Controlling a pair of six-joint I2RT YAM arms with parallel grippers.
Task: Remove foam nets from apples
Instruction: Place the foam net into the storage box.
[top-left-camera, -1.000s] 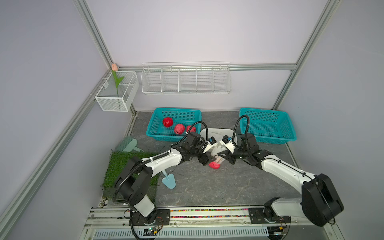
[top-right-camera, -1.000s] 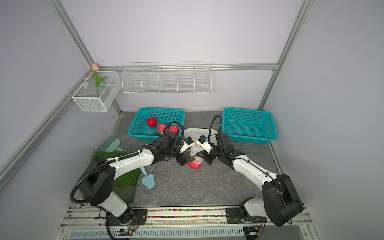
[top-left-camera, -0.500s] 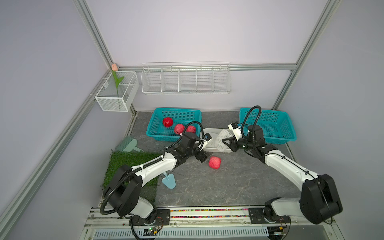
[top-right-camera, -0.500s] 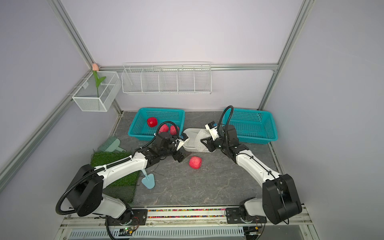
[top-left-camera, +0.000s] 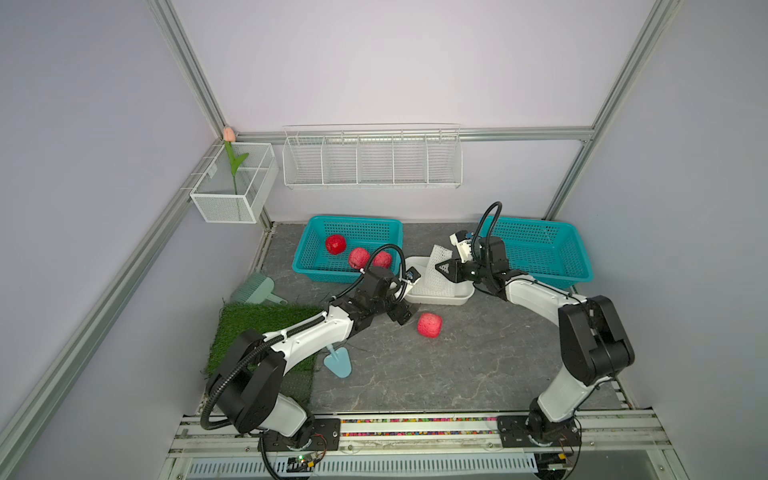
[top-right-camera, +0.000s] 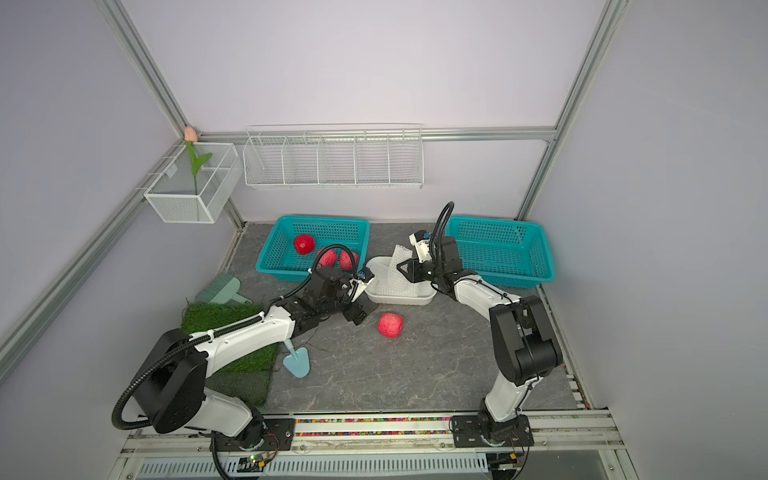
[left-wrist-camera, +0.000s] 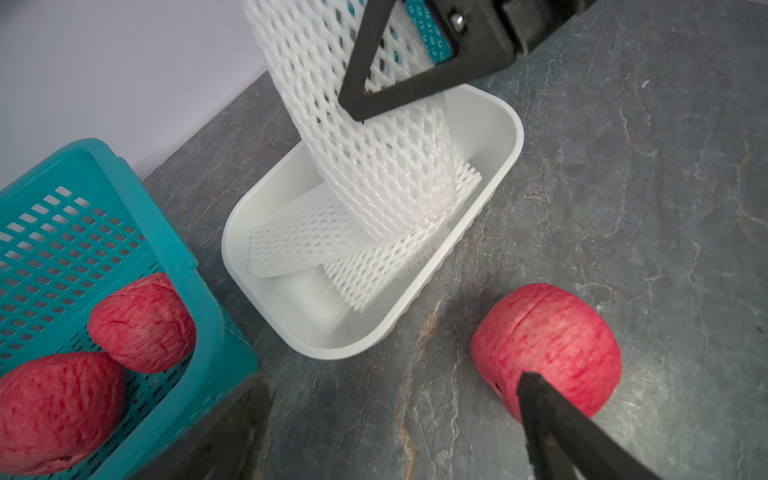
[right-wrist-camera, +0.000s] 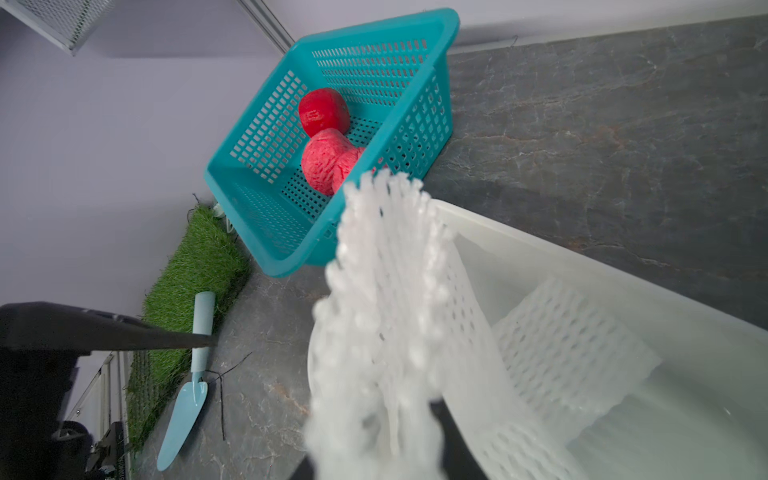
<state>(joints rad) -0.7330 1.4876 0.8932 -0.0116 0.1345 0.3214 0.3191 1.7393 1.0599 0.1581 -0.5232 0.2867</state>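
Note:
A bare pinkish-red apple lies on the grey table. My left gripper is open just left of it, with its fingers clear of the apple. My right gripper is shut on a white foam net. The net hangs into the white tray with its lower end on two flat nets. Three more bare apples lie in the left teal basket.
A second teal basket stands behind the right arm. A grass mat, a light-blue trowel and a green scoop lie at the left. White wire racks hang on the back wall.
The right gripper has pulled the net off the apple and carried it back over the white tray. The left gripper has opened and drawn back. The apple now lies bare on the table.

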